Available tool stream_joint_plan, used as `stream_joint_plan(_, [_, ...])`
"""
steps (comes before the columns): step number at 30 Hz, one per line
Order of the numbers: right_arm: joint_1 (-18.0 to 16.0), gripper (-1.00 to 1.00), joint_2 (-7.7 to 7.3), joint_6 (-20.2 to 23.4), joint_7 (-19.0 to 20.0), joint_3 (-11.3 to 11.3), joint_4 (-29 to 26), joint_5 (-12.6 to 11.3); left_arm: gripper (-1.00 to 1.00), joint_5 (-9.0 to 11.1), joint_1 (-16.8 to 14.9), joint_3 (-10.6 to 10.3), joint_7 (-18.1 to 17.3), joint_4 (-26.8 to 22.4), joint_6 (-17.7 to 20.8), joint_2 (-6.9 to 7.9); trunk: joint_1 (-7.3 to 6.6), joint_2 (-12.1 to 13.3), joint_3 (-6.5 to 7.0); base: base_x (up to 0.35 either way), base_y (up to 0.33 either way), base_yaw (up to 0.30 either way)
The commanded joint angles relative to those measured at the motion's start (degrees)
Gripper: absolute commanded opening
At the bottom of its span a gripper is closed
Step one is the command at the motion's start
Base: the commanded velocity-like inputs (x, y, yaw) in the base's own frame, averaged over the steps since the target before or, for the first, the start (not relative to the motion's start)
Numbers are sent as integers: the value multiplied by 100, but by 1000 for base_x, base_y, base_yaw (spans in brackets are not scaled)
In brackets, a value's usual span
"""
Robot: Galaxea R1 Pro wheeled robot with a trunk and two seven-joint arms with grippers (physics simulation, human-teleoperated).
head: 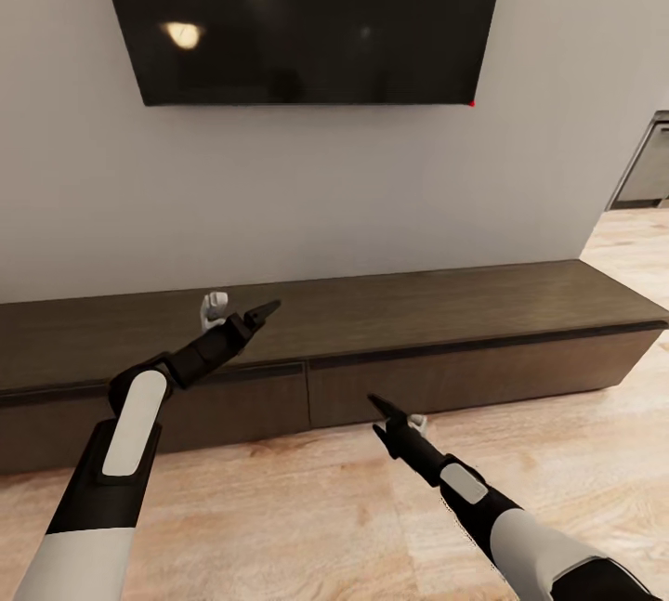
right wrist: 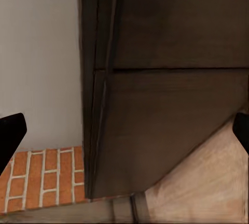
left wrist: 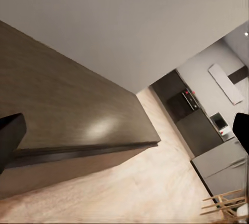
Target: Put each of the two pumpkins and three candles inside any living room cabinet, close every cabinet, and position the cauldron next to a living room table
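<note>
In the head view, the long, low dark-brown wooden cabinet [head: 446,332] runs across the middle of the frame against a pale grey wall [head: 325,192], its drawer fronts all flush and shut. A large black wall-mounted television [head: 307,16] hangs in the upper part of the frame above it. The light wood plank floor [head: 307,508] fills the lower part.

The left gripper [head: 243,315], on a black-and-white arm rising from the lower left, hovers over the cabinet's top left of centre, its jaws spread apart and holding nothing. The right gripper [head: 383,415], lower and right of centre, sits just in front of a drawer front near the seam between two drawers, jaws likewise parted and empty.

The left wrist view looks along the cabinet top [left wrist: 62,109] towards a dark kitchen unit [left wrist: 181,104] further off. The right wrist view shows drawer fronts [right wrist: 171,130] close up, with a patch of red brick surface [right wrist: 46,177] beside the cabinet's end.
</note>
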Motion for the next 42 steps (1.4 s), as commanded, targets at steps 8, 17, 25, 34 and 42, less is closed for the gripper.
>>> stream_joint_plan(8, [-4, 100, -85, 369, 236, 10, -131, 73, 100, 2, -4, 5, -28, 20, 136, -3, -1, -2, -5, 0, 0, 0])
stream_joint_plan(17, [-4, 100, -81, 949, 882, -7, -127, 59, 100, -12, -4, 55, -814, 22, 144, -1, -1, -2, -5, 0, 0, 0])
stream_joint_plan(25, [-4, 100, -60, 921, 672, 16, -77, 52, 100, 2, -4, 867, -920, 5, 449, 66, -1, -2, -5, 62, 0, 0])
stream_joint_plan(34, [-4, 100, -62, 859, -104, 9, -104, 67, 100, 3, -4, 937, -925, -7, 580, 81, -1, -2, -5, 322, -7, 0])
stream_joint_plan(42, [-4, 100, -53, 621, -70, 28, -108, 69, 100, 3, -4, 934, -921, -8, 576, 78, -1, -2, -5, 188, -35, 0])
